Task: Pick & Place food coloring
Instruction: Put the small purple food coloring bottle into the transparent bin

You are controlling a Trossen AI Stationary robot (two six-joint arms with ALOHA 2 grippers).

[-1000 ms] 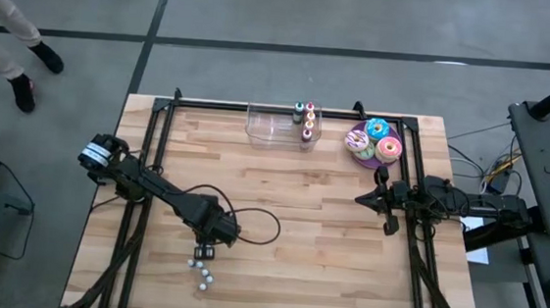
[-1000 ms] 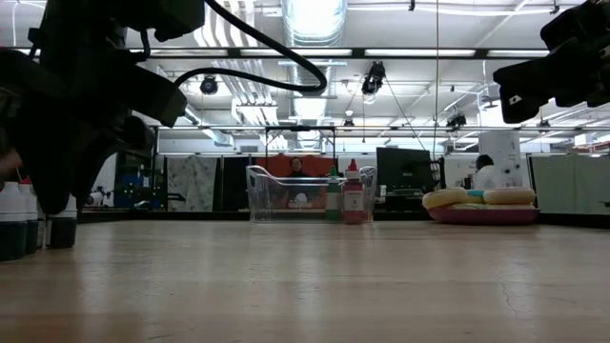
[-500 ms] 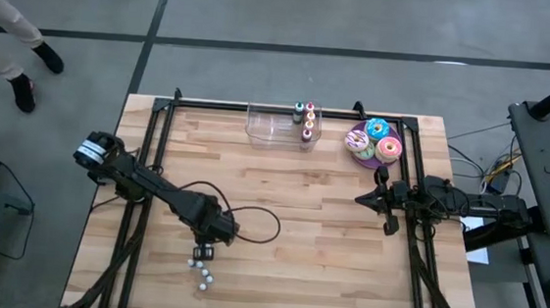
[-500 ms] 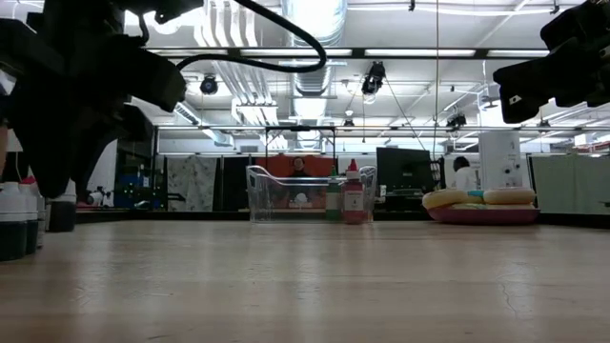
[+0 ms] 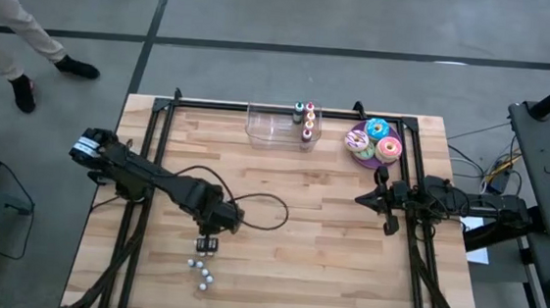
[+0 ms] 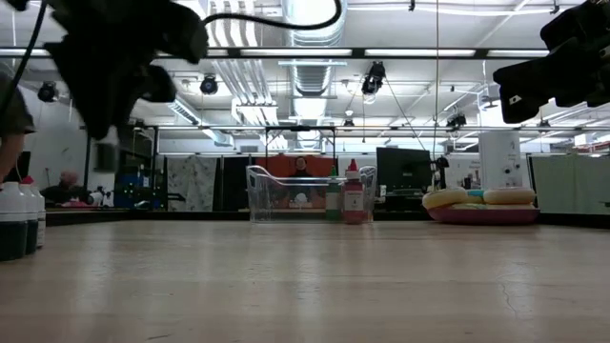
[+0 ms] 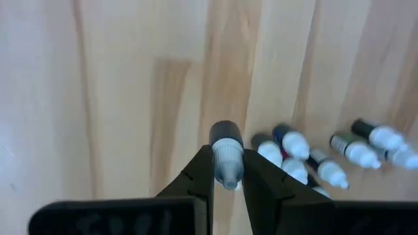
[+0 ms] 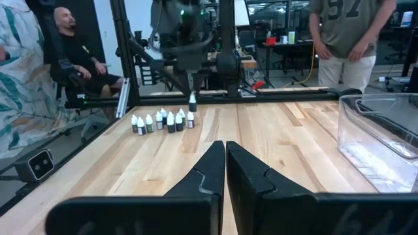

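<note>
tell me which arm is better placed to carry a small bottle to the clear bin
Left. The left gripper is already shut on a white-capped bottle, lifted above the remaining bottles. The right gripper is shut, empty, by the table's right edge.

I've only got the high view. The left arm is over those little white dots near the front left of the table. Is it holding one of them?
Observer: Yes. The left wrist view shows the left gripper with its jaws shut on a small white-capped bottle.
Operator: Is it off the table?
Observer: Yes. In the right wrist view it hangs clear above the wood, beside the other bottles, which stand there in a cluster.
Operator: And the right gripper?
Observer: Its own wrist view shows the right gripper with its jaws shut and nothing between them.
</note>
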